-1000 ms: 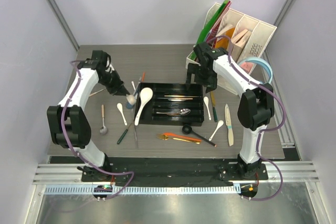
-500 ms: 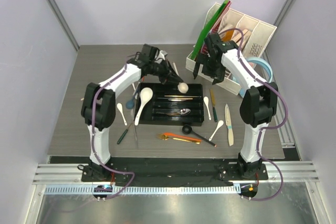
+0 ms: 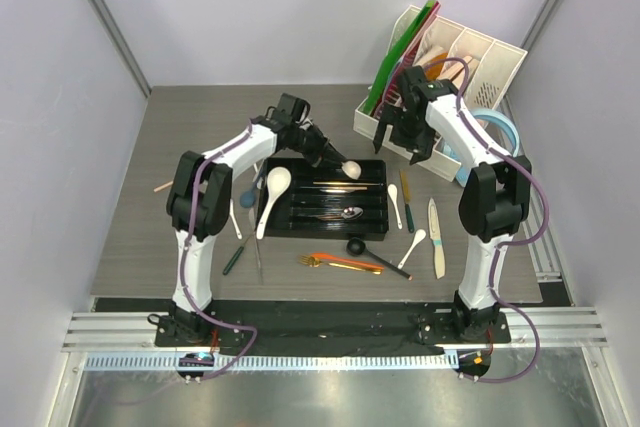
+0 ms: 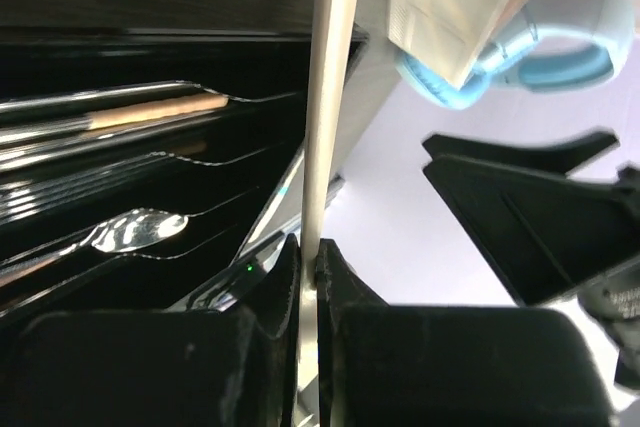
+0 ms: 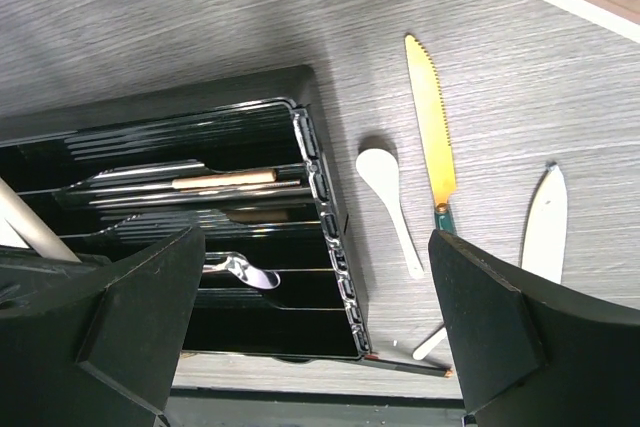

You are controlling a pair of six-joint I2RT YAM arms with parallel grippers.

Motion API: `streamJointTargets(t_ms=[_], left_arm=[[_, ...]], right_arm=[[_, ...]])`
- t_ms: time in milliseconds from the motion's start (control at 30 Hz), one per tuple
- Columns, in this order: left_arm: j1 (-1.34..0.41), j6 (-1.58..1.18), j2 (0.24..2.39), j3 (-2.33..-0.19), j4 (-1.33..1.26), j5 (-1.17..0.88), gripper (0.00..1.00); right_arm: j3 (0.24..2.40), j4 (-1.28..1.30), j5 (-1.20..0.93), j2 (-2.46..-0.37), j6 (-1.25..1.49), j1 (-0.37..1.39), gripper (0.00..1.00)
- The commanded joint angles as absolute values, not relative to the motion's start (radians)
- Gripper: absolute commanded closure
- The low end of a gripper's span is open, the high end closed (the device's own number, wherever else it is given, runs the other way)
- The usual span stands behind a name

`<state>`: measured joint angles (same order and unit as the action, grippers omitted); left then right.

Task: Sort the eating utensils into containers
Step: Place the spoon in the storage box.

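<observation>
- Your left claw (image 4: 308,257) is clamped shut on the slim handle of a pale spoon (image 4: 330,97). Seen from above, the spoon's bowl hangs over the far edge of the black tray (image 3: 322,234), right of the middle of that edge.
- Your right claw (image 5: 320,347) has its fingers spread wide and holds nothing. It hovers over the desk (image 3: 190,117) just off the tray's far right corner, in front of the white organiser (image 3: 470,62).
- Inside the tray you have 1 steel spoon (image 5: 240,269) in a near compartment and a wooden chopstick (image 5: 222,180) among steel pieces in a far one. A large white spoon (image 3: 271,202) lies along the left end.
- On the desk right of the tray lie a small white spoon (image 5: 385,182), a yellow-bladed knife (image 5: 432,117) and a pale knife (image 5: 545,222), none of the 3 touching.
- Between the tray and the desk's near edge lie orange chopsticks (image 3: 345,261) and a black spoon (image 3: 372,253).
- Just left of the tray lies a blue spoon (image 3: 247,195).
</observation>
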<state>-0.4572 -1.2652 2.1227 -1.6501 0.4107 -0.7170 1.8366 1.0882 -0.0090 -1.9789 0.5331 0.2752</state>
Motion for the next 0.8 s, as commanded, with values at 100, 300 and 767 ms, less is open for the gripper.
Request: streamJointTargets(t_ms=[100, 300, 767], left_arm=[[-0.485, -1.448, 2.068, -1.816, 0.56, -0.513, 1.0], [-0.526, -1.707, 2.007, -1.711, 0.597, -0.372, 1.0], [-0.633, -1.893, 2.031, -1.802, 0.727, -0.048, 1.0]], right_arm=[[1.839, 1.085, -0.003, -1.941, 0.541, 0.267, 0.0], [1.819, 1.081, 0.064, -1.913, 0.526, 0.249, 0.0], [1.566, 1.005, 0.103, -1.708, 0.509, 0.25, 0.0]])
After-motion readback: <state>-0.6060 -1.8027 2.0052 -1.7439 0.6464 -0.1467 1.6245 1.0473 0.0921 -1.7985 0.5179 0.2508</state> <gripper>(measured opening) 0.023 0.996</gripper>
